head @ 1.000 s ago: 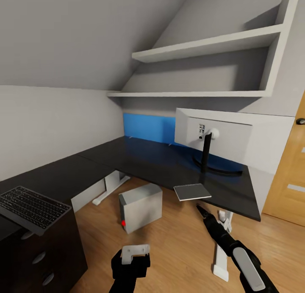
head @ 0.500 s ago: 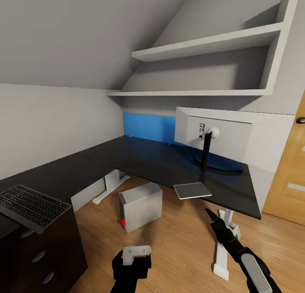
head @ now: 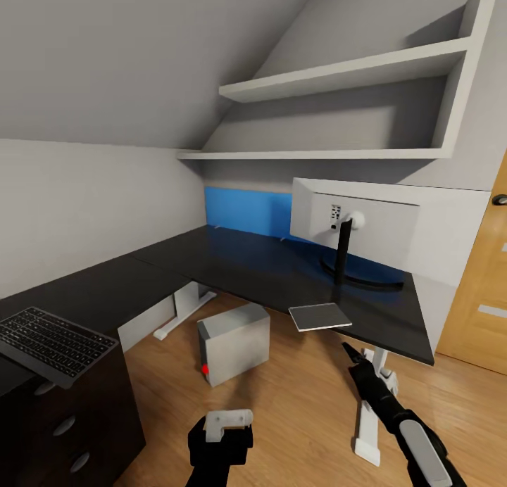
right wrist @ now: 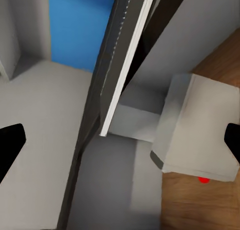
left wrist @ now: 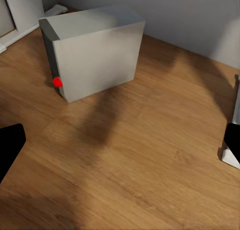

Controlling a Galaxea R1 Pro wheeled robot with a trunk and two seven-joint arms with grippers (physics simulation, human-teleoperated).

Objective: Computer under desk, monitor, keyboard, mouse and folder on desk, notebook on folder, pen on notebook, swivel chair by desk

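I am holding both arms low in front of the desk (head: 246,269), and both claws are carrying nothing: the left gripper (left wrist: 120,150) is showing its fingers (left wrist: 7,145) spread wide over bare floor, and the right gripper (right wrist: 120,145) is spread just as wide, pointing up toward the desk edge. The computer (head: 234,343) is sitting on the floor ahead of the left claw, close to it, tucked beneath the desk. I am judging it heavy, stiff and smooth-sided, too broad to pinch, so I am thinking of pushing flat against a side face. Its red light is facing off to my left, and its long axis is running across from left to right. The notebook (head: 320,317) is lying flat on the desk just above and ahead of the right claw, light and thin, best pinched at an overhanging edge.
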